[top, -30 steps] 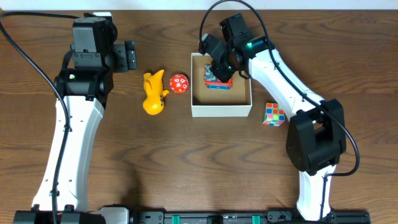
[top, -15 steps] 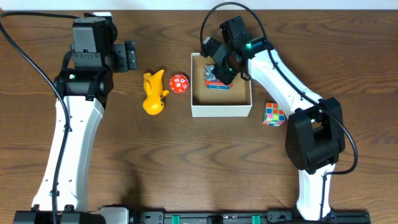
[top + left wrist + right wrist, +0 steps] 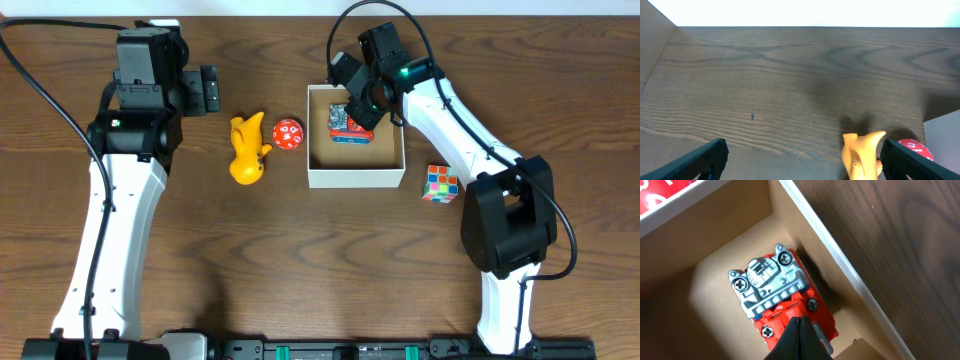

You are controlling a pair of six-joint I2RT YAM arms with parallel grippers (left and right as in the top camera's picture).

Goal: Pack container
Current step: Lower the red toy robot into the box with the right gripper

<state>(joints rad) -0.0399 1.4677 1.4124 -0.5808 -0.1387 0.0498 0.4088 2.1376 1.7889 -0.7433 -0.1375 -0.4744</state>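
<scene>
The container (image 3: pixel 355 179) is a white square box with a tan inside, at the table's middle back. A red and grey toy (image 3: pixel 349 129) lies near its middle, also in the right wrist view (image 3: pixel 776 287). My right gripper (image 3: pixel 363 107) hangs just above that toy, its fingers (image 3: pixel 800 326) pressed together with nothing between them. My left gripper (image 3: pixel 210 90) is open wide and empty at the back left. Its right finger is near a yellow toy (image 3: pixel 863 153).
The yellow toy (image 3: pixel 247 150) and a red ball (image 3: pixel 288 133) lie on the wood left of the container. The ball also shows in the left wrist view (image 3: pixel 914 147). A colour cube (image 3: pixel 440 183) lies right of the box. The box wall (image 3: pixel 812 222) runs close by the right gripper.
My right gripper has shifted slightly above the red and grey toy, which stays in the box. The left arm has not moved.
</scene>
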